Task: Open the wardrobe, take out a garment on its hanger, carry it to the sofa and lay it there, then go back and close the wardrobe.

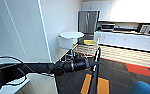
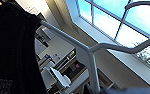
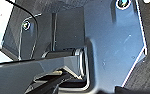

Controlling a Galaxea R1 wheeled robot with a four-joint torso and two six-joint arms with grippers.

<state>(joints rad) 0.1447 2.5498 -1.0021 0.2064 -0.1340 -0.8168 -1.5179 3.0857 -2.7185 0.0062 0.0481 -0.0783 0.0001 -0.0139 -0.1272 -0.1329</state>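
Observation:
My left arm reaches in from the left, and its gripper [image 1: 95,64] is shut on the pale hanger [image 1: 98,53]. The black garment [image 1: 93,82] hangs from it edge-on, down toward the carpet. In the left wrist view the garment [image 2: 13,50] is a large dark mass beside the hanger's thin pale bars [image 2: 91,62]. The tall white wardrobe [image 1: 23,30] stands close on my left. A corner of the blue sofa [image 1: 144,88] shows at the lower right. The right wrist view takes in dark parts of the robot itself.
A round white table [image 1: 71,35] and a white chair [image 1: 66,43] stand ahead beside the wall. Farther back are a steel fridge [image 1: 88,22] and a white kitchen counter [image 1: 127,40]. The dark carpet has orange [image 1: 102,85] and red [image 1: 138,70] patches.

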